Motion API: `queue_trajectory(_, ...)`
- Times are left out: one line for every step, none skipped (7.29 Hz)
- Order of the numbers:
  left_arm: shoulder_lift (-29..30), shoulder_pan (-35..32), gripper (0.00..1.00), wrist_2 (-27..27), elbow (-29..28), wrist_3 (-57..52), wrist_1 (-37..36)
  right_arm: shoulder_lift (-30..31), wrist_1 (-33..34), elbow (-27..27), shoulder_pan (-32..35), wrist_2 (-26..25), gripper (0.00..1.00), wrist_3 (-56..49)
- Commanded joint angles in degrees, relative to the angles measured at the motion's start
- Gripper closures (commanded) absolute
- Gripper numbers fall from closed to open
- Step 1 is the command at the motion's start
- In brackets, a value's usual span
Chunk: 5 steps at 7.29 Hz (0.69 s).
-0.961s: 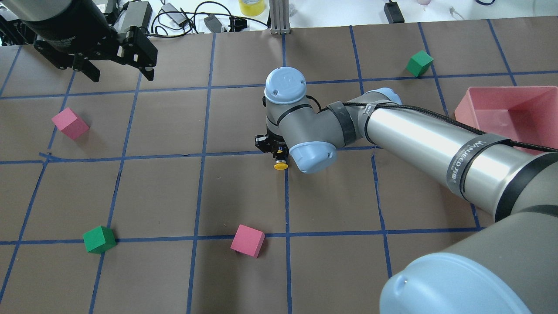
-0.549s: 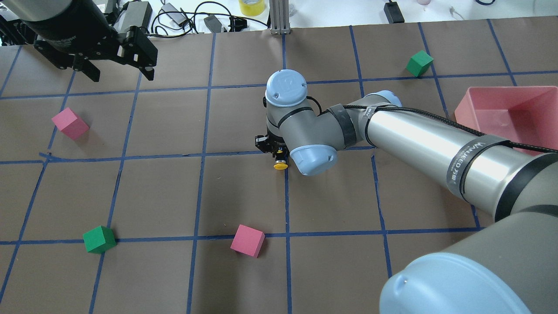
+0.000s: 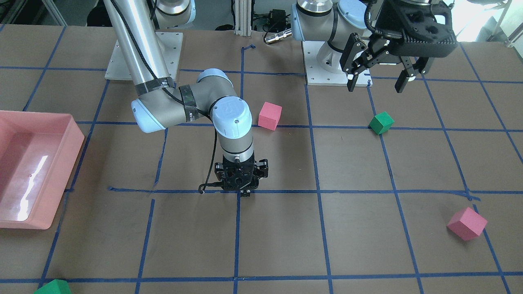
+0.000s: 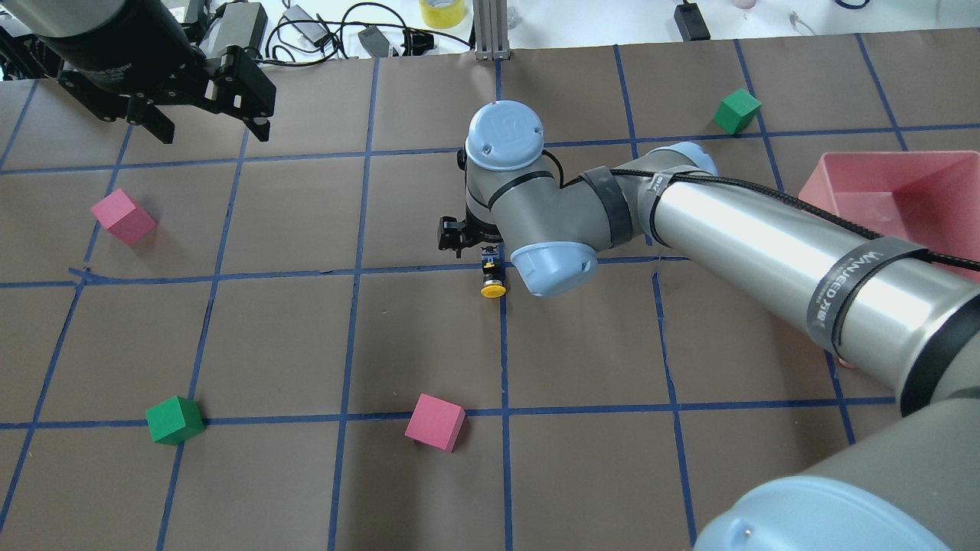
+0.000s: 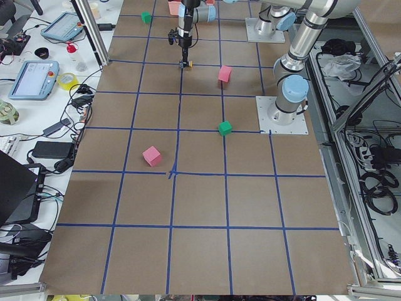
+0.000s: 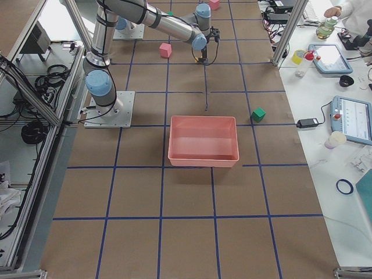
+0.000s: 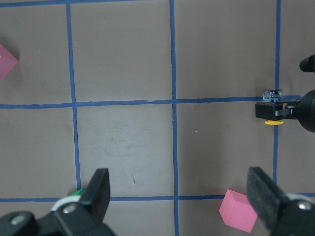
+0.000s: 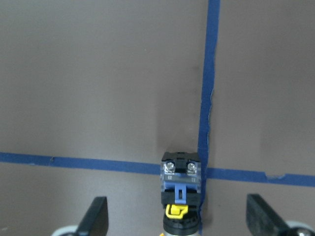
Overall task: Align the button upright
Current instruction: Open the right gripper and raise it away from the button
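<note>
The button (image 4: 491,280) lies on its side on a blue tape line at mid table, its yellow cap toward the robot and its greyish base away. In the right wrist view the button (image 8: 180,184) lies between the two wide-apart fingers (image 8: 96,216). My right gripper (image 3: 244,191) points straight down over it, open and holding nothing. My left gripper (image 4: 212,132) hangs open and empty above the far left of the table. From the left wrist view the button (image 7: 272,95) shows far off, partly covered by the right gripper.
Pink cubes (image 4: 435,422) (image 4: 122,216) and green cubes (image 4: 174,420) (image 4: 736,111) lie scattered on the brown table. A pink tray (image 4: 880,158) stands at the right edge. The right arm's forearm spans the right half of the table.
The right wrist has lifted and drawn back from the button. More of the button's body now shows in the overhead view. The button and the left arm have not moved.
</note>
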<state>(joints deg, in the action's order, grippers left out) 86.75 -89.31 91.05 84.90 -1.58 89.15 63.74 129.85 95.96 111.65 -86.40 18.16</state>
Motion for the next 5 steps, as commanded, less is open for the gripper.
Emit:
queue_trajectory(-0.1, -0.2, 0.00, 0.4, 0.0, -0.2, 0.2, 9.4, -22.5, -6.9, -7.2, -0.4, 0.00, -4.6)
queue_trajectory(-0.1, -0.3, 0.00, 0.1, -0.2, -0.8, 0.1, 14.2, -31.8, -8.8, -11.9, -0.1, 0.00, -10.0)
queue_trajectory(-0.1, 0.0, 0.00, 0.3, -1.0, -0.9, 0.1, 18.4, -38.8, -8.5, -15.3, -0.7, 0.00, -14.4)
queue_trajectory(1.1, 0.1, 0.00, 0.3, -0.3, -0.8, -0.3, 22.4, -40.9, -8.7, -16.9, -2.3, 0.00, -16.1)
queue_trajectory(1.7, 0.1, 0.00, -0.1, 0.2, -0.5, -0.6, 25.7, -40.8, -8.9, -17.5, -5.7, 0.00, -16.6)
